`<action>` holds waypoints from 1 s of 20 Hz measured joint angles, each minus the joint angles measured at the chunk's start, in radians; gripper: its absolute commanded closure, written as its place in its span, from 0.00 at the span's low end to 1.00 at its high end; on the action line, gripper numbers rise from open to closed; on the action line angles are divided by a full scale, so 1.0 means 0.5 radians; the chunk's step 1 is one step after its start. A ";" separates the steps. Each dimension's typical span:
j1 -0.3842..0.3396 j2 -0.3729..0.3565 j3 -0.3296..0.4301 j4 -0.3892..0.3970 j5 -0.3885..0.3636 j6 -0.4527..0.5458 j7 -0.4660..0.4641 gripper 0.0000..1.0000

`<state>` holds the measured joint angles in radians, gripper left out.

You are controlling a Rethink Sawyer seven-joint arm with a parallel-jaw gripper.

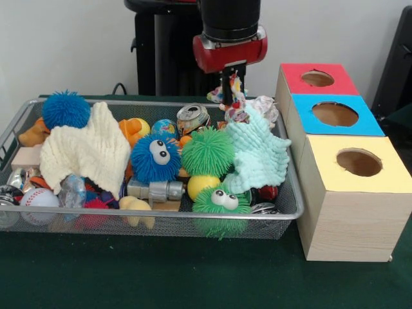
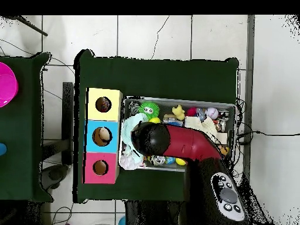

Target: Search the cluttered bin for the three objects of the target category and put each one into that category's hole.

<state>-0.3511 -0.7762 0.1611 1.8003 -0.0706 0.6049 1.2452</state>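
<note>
The gripper (image 1: 232,90) hangs over the bin's (image 1: 161,215) far corner next to the boxes, clamped on a patterned cloth (image 1: 235,96) whose lower part drapes onto the mint cloth (image 1: 259,154). In the bin a cream cloth (image 1: 87,151) lies at the other end by a blue spiky ball (image 1: 66,109), with a blue googly ball (image 1: 155,158) and a green one (image 1: 207,152) between. Beside the bin stand the red box (image 1: 317,78), blue box (image 1: 336,114) and yellow box (image 1: 357,164), each with a hole on top.
</note>
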 measured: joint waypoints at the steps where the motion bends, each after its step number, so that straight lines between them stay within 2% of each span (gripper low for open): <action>1: 0.030 0.000 -0.014 0.019 0.025 -0.021 0.014 1.00; 11: 0.212 -0.008 -0.101 0.144 0.181 -0.165 0.190 1.00; 20: 0.366 -0.062 -0.167 0.222 0.281 -0.175 0.290 1.00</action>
<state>-0.1679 -0.8074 0.0778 1.9112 0.0697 0.5175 1.3900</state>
